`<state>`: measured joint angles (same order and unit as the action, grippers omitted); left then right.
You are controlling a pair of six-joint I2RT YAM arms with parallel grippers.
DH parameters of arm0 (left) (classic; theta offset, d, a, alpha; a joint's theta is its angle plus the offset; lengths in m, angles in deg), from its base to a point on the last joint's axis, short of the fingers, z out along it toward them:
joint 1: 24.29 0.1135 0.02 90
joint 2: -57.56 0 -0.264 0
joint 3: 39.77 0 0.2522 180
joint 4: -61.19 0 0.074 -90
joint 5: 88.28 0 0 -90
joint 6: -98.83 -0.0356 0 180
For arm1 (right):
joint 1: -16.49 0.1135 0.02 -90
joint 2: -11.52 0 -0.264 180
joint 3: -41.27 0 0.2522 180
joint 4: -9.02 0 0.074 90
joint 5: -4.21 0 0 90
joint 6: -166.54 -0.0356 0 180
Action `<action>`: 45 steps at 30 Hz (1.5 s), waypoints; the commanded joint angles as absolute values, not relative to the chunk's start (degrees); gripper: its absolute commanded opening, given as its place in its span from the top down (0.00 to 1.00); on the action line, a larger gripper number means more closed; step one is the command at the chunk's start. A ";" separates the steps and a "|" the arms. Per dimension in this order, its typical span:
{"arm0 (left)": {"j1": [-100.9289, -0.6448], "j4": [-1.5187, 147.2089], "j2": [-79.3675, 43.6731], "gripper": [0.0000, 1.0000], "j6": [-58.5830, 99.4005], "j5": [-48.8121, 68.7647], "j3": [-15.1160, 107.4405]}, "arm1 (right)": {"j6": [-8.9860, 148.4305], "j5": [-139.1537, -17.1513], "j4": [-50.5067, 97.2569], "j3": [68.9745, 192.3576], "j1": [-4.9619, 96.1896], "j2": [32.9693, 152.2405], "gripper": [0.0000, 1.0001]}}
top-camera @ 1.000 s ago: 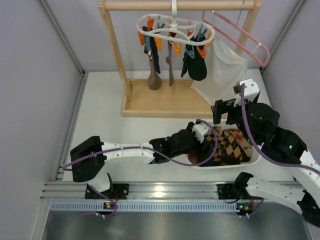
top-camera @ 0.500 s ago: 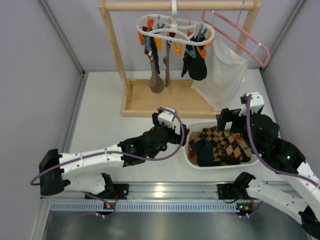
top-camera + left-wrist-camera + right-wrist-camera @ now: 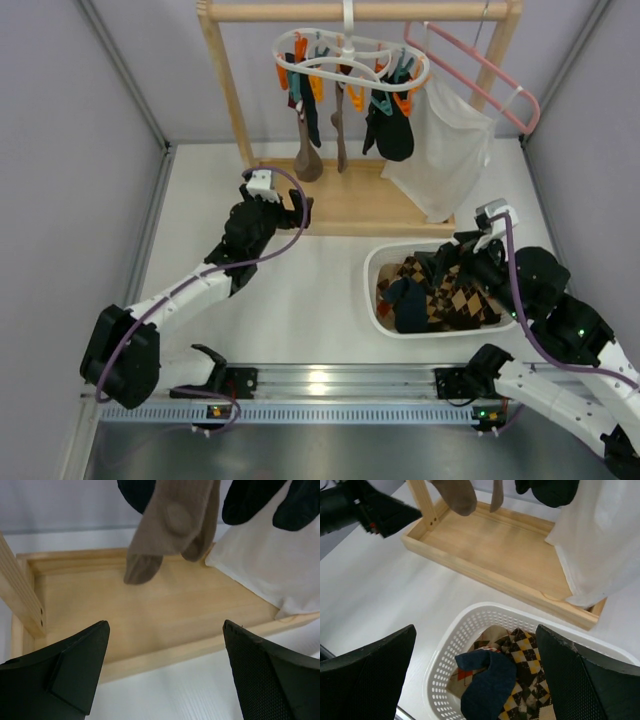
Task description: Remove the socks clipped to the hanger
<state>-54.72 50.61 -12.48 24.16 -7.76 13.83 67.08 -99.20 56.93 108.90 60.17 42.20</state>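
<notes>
Fingers, left gripper (image 3: 165, 625): spread wide, empty — brown sock (image 3: 172, 520) just ahead, untouched.
Fingers, right gripper (image 3: 476, 627): spread wide, empty — above basket (image 3: 445, 640).
Socks (image 3: 393, 130): clipped on hanger (image 3: 348, 25), well beyond both grippers.

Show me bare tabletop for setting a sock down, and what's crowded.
Free: white table between the left arm and the laundry basket; left of the wooden rack. Crowded: the basket's inside, and beneath the hanging socks.

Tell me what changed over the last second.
The left gripper swung, open, from the white basket to the wooden rack's base, below the hanging brown sock. The right gripper eased back over the basket. A navy sock lies inside. The socks on the hanger stay clipped.
</notes>
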 commanded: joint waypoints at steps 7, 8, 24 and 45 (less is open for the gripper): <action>-43.98 33.20 -32.08 0.02 14.64 15.43 30.13 | 68.01 -86.06 50.82 109.26 59.64 38.16 0.01; -43.97 33.20 -34.35 0.02 14.28 15.51 31.11 | 68.27 -84.14 50.73 109.43 59.64 38.16 0.01; -48.46 33.11 -42.37 0.94 10.76 6.82 41.49 | 70.47 -83.24 49.94 109.35 59.64 40.26 0.01; -77.43 33.81 -30.07 1.00 6.40 -34.37 27.87 | 67.13 -93.42 49.58 119.53 59.64 42.98 0.01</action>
